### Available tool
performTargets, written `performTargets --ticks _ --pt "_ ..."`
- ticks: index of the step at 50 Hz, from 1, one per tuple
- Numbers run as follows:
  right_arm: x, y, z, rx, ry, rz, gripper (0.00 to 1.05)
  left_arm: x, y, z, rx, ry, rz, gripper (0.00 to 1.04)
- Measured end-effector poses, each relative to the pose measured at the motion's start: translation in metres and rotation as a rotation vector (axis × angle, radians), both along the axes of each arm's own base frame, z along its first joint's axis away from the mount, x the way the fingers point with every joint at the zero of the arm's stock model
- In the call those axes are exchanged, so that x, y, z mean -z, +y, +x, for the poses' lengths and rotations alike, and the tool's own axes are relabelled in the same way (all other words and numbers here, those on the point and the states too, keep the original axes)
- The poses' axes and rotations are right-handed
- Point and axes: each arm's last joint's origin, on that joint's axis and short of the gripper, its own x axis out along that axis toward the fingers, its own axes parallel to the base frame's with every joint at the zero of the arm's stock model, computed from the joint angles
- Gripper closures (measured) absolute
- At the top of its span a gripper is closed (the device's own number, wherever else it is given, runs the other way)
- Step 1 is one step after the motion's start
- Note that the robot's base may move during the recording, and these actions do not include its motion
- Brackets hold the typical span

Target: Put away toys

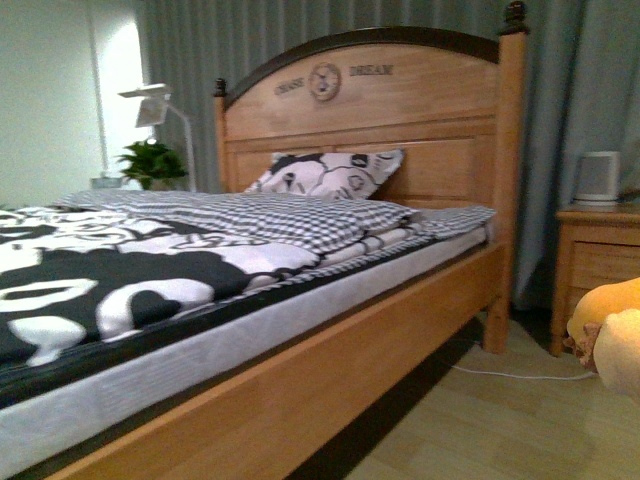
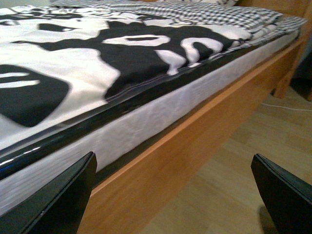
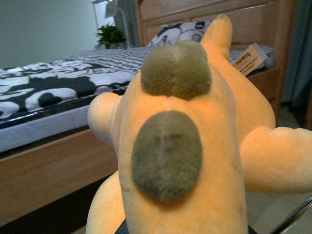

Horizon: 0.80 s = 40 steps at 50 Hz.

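Plush toy [image 3: 195,146] close on my right.
Soft, light; I'd pinch its torso. Left gripper [image 2: 173,156] agape, empty; right gripper: can't tell.

Upper middle of the front view: the wooden headboard [image 1: 400,100] carries carved words either side of a round emblem [image 1: 324,81], "DREAM" on the right, "CHASE" on the left. In the right wrist view's upper right, a white tag [image 3: 251,57] on the plush toy [image 3: 185,146] bears small dark letters, too blurred to read.

Wooden bed [image 1: 380,340] — patterned quilt [image 1: 150,270], pillow [image 1: 330,172].
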Motion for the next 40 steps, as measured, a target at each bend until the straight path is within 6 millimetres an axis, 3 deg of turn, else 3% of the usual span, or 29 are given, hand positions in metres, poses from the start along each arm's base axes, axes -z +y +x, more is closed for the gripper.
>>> performTargets --ticks 40 --pt "-0.0002 0.0000 -0.0002 0.000 -0.003 0.000 0.97 0.0000 0.0000 0.0000 0.000 0.000 0.000 0.06"
